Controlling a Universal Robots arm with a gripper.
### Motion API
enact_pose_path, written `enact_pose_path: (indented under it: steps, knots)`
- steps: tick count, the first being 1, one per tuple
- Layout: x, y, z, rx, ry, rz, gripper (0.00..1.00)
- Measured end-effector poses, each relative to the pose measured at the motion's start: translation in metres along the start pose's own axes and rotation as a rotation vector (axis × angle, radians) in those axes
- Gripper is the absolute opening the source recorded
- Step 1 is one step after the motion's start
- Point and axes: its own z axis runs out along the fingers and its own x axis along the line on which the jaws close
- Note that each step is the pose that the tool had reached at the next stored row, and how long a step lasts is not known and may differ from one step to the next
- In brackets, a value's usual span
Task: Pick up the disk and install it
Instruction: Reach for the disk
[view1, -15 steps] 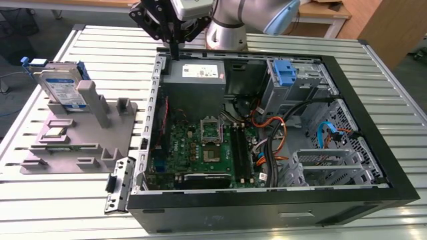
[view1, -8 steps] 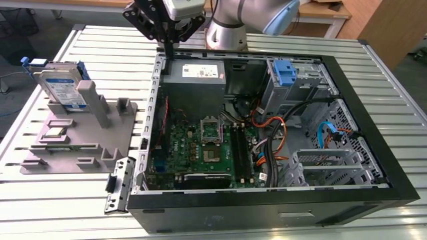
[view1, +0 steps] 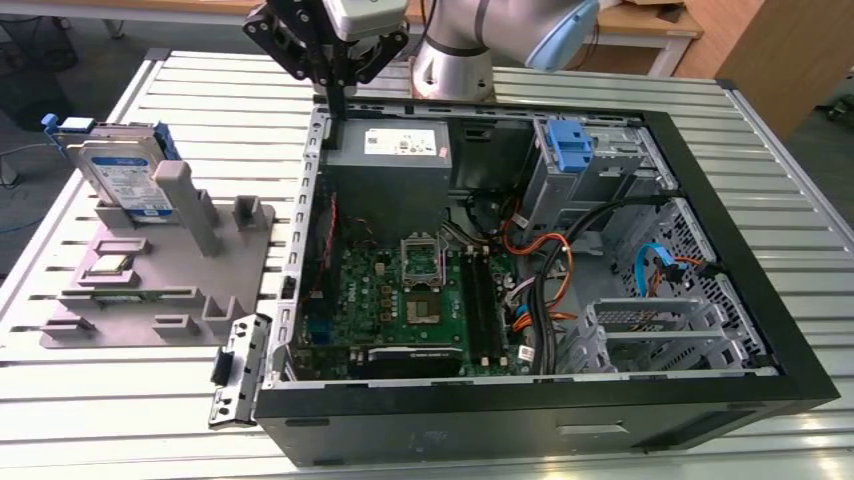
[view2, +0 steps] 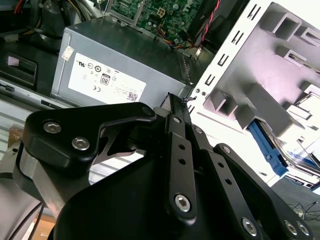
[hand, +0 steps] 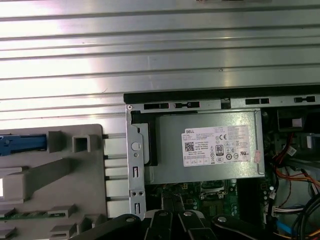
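While the disk (view1: 118, 172) leans in its grey rack (view1: 147, 290), the hand (view1: 334, 108) hangs by the PC case (view1: 534, 410) edge, closed up, holding nothing.

Bright overhead light. Glare washes out the ribbed table (hand: 150, 30) in the first wrist view; the computer case (view1: 534, 425) interior sits darker, shadowed, in the exterior view.

The hand (view1: 332, 112) hangs over the far left wall (view1: 316, 160) of the open case, with free air around it. Toward the exterior view's left the worktop (view1: 200, 80) is open up to the grey holder (view1: 160, 270), where the disk (view1: 120, 175) stands upright, free from above. Inside the case, the power supply (view1: 387, 146) and cables (view1: 567, 250) take much room.
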Motion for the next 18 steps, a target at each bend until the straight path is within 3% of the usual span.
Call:
enact_pose_path:
  steps: [6,18]
  knots:
    - [0.0024,-0.0002,-0.0001,0.0002,0.0001,0.000,0.10]
    - [0.0175,-0.0013,-0.0001,0.0000,0.0000,0.000,0.10]
